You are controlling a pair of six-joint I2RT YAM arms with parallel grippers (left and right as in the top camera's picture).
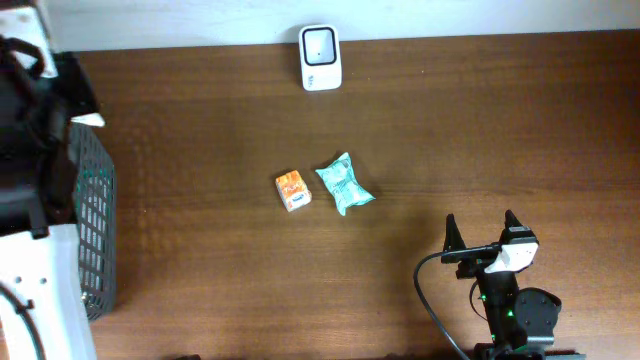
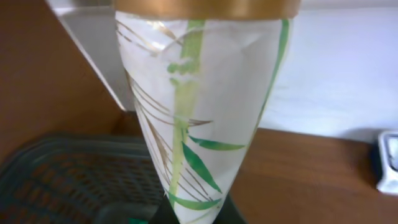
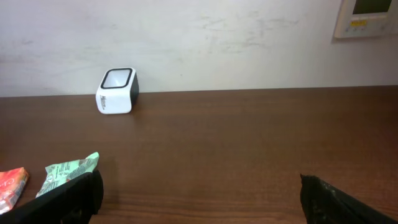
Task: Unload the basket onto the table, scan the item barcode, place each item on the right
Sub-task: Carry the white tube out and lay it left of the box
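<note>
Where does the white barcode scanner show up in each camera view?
Overhead: scanner top centre, at the far edge of the table, by the wall.
Left wrist: scanner cut off at the right edge, right of the leaf-print pouch.
Right wrist: scanner upper left, at the far table edge.
Shared landmark: the white wall behind the table.

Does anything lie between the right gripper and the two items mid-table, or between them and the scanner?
Nothing visible does. Only table lies between the right gripper and the green pack and orange box, and between those and the scanner.
</note>
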